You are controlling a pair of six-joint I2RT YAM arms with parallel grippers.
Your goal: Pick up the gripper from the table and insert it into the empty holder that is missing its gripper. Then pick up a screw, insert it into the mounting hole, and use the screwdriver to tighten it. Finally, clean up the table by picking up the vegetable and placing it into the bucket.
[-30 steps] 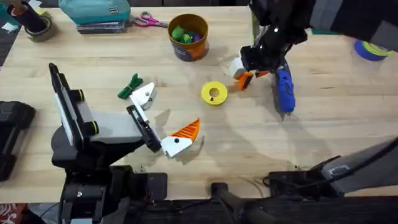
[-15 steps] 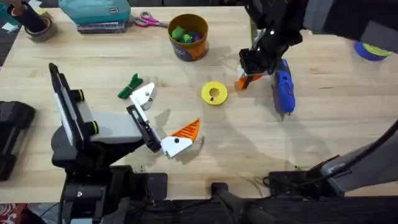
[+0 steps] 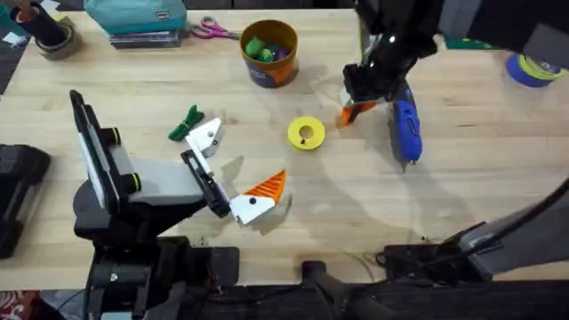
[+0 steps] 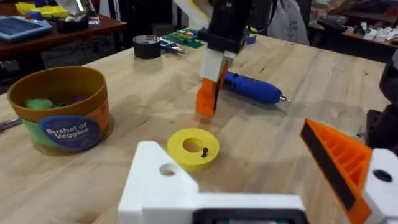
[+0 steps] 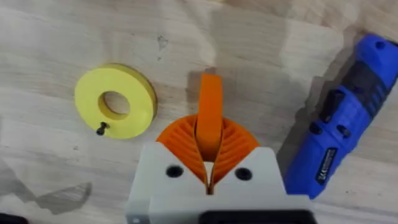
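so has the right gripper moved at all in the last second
Yes, slightly. The right gripper, shut on the orange gripper, has lifted a little up-frame in the overhead view, away from the yellow disc, which hasn't moved.

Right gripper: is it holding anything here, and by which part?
Yes. The right gripper is shut on the gripper, the orange ribbed wedge, pinching one end between its orange pads; the rest sticks out toward the table beside the screwdriver.
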